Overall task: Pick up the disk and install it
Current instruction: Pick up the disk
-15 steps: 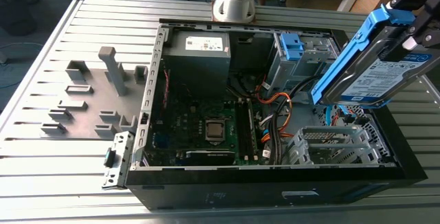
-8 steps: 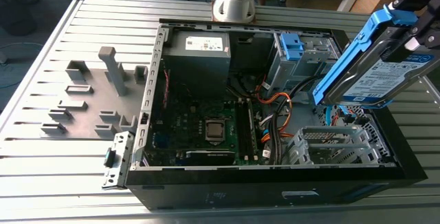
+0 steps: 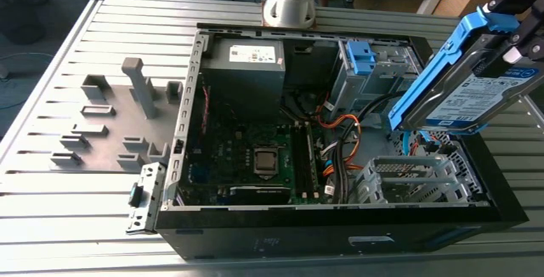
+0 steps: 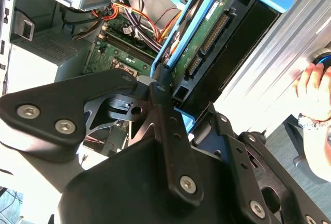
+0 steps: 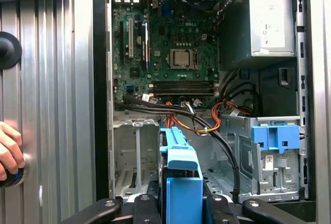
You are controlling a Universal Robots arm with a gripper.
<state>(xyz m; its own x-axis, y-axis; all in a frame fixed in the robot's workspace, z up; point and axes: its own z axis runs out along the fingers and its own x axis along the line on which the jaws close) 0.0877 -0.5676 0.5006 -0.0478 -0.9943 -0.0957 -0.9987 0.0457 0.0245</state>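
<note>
The disk point(image 3: 472, 95) is a silver hard drive with a white-and-blue label and blue side rails. It hangs tilted in the air over the side of the open computer case point(image 3: 183, 130) at the exterior view's right. My gripper point(image 3: 503, 35) is shut on its upper end. In the second wrist view the fingers point(image 4: 161, 87) clamp the disk point(image 4: 207, 32) by its blue rail, its circuit-board side showing. In the first wrist view the disk point(image 5: 178, 167) stands edge-on between the fingers point(image 5: 147, 206), above an empty silver drive cage point(image 5: 135, 157).
The case holds a motherboard point(image 3: 255, 156), a grey power-supply box point(image 3: 246, 60), orange and black cables point(image 3: 340, 130) and a bare blue bracket point(image 3: 361, 57) in an upper bay. Grey fixtures point(image 3: 127, 99) stand on the slatted table. A person's hand point(image 5: 8, 154) rests beside the case.
</note>
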